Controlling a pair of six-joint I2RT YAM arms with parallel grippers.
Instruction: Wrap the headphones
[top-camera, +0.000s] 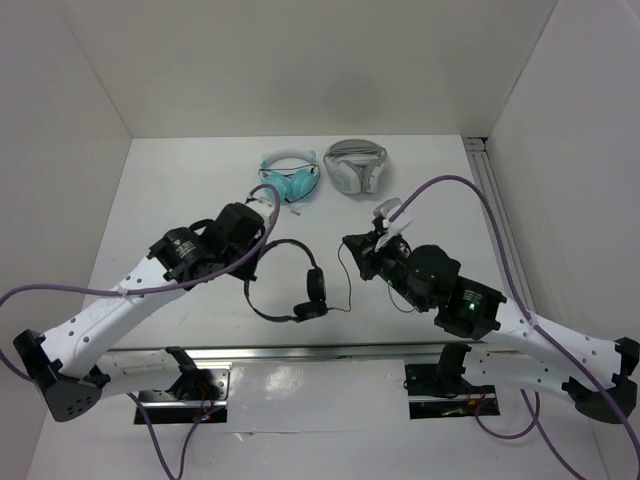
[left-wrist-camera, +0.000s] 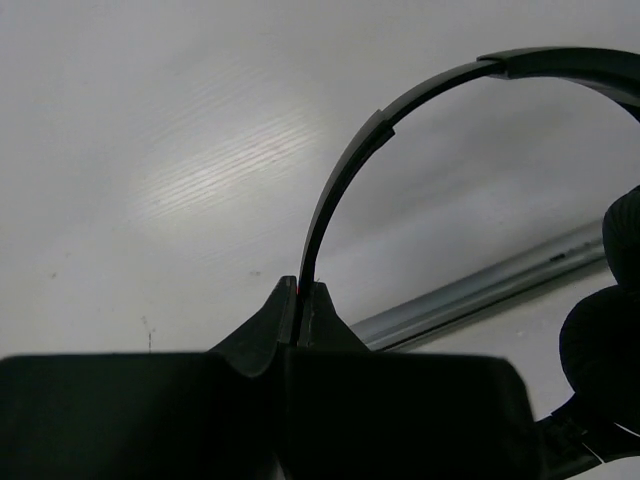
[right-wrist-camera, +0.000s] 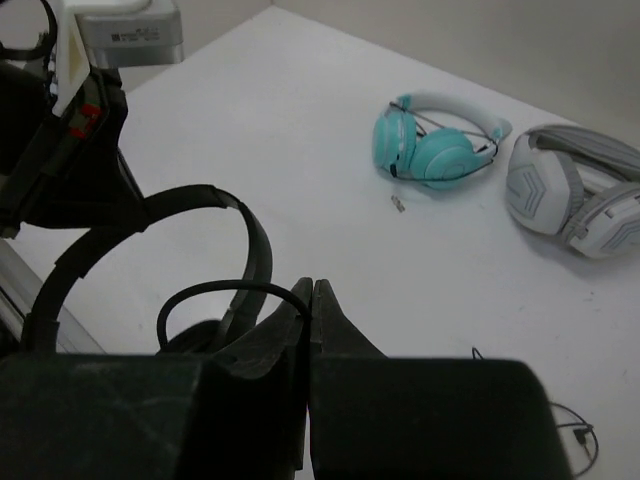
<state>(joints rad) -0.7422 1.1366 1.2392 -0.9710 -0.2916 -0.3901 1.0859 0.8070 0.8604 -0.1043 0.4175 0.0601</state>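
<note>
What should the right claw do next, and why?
Probably swing the right claw over the headband to lay a first turn of cable. The left claw is shut on the headband, the right claw is shut on the cable, and no cable looks wound round the headphones yet.

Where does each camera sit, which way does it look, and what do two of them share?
Top external: above and behind, looking down at the table; left arm and right arm show, black headphones between them.
Left wrist: on the left arm, looking steeply down at the table; its left fingers pinch the headband.
Right wrist: on the right arm, facing the table's far side; its right fingers pinch the cable.
Shared: top and right wrist both show the teal headphones.
</note>
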